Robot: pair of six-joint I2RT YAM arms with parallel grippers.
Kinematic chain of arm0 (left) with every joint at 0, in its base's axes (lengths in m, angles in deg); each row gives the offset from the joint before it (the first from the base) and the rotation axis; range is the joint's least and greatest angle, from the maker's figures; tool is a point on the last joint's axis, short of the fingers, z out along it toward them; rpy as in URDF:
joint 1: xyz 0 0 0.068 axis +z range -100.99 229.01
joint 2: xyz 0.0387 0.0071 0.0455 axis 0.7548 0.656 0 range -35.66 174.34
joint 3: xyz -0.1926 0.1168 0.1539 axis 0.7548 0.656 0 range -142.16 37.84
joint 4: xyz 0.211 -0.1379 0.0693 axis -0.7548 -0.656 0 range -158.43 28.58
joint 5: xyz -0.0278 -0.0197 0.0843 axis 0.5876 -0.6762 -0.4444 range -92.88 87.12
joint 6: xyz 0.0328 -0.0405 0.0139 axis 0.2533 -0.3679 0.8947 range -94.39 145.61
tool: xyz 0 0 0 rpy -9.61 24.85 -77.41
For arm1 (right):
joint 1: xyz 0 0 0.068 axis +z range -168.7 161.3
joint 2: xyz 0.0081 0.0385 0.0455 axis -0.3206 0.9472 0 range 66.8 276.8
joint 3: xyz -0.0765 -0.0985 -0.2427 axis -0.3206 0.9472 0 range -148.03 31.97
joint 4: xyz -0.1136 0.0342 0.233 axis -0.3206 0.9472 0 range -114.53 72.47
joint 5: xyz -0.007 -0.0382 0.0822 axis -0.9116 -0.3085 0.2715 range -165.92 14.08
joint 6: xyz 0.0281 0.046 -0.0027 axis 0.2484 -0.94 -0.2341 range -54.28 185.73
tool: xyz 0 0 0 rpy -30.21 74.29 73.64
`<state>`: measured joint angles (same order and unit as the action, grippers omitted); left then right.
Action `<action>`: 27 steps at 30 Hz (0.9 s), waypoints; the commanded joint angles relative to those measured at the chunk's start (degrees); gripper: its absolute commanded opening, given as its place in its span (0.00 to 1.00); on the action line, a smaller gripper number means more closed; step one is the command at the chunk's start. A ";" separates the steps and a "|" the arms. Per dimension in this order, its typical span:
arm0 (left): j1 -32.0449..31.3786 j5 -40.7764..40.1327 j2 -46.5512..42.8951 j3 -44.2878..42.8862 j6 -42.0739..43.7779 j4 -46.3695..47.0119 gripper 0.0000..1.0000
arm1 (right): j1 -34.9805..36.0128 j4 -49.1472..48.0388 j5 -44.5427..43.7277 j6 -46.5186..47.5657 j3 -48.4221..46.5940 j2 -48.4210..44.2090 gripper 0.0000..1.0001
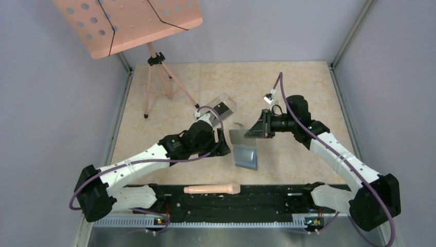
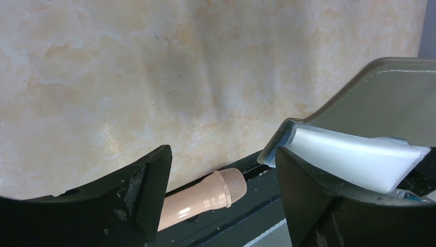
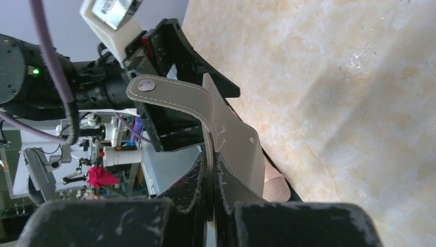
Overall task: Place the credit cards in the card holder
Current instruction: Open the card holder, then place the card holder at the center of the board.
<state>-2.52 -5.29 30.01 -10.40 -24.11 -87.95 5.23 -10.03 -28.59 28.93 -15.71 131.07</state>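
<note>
The gray card holder (image 1: 246,155) hangs open above the table, its bluish-gray inside (image 2: 355,157) facing up. One gray flap (image 3: 231,128) with the snap tab stands raised, and my right gripper (image 3: 211,160) (image 1: 257,131) is shut on it. My left gripper (image 2: 223,154) (image 1: 226,145) is open just left of the holder, with nothing between its fingers; its right finger (image 2: 319,206) is against the holder's near corner. No credit cards show clearly. A dark shape inside the clear box is too small to identify.
A clear plastic box (image 1: 222,105) stands just behind the left gripper. A peach toy microphone (image 1: 213,189) (image 2: 205,198) lies on the black rail at the near edge. A pink music stand (image 1: 154,62) on a tripod fills the back left. Walls enclose the table.
</note>
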 commanded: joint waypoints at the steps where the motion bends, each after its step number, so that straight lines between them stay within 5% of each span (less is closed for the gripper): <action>1: 0.11 1.37 0.55 2.62 -1.97 5.14 0.78 | -0.70 -4.16 2.34 -2.03 -0.41 -0.24 0.00; 27: 3.31 6.81 -8.25 6.65 2.90 14.55 0.71 | -1.91 -3.72 3.56 -2.74 0.61 0.39 0.00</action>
<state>-0.31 0.39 23.48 -3.28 -23.10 -76.41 3.87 -12.82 -25.45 25.65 -15.25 131.20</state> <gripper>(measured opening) 0.718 0.014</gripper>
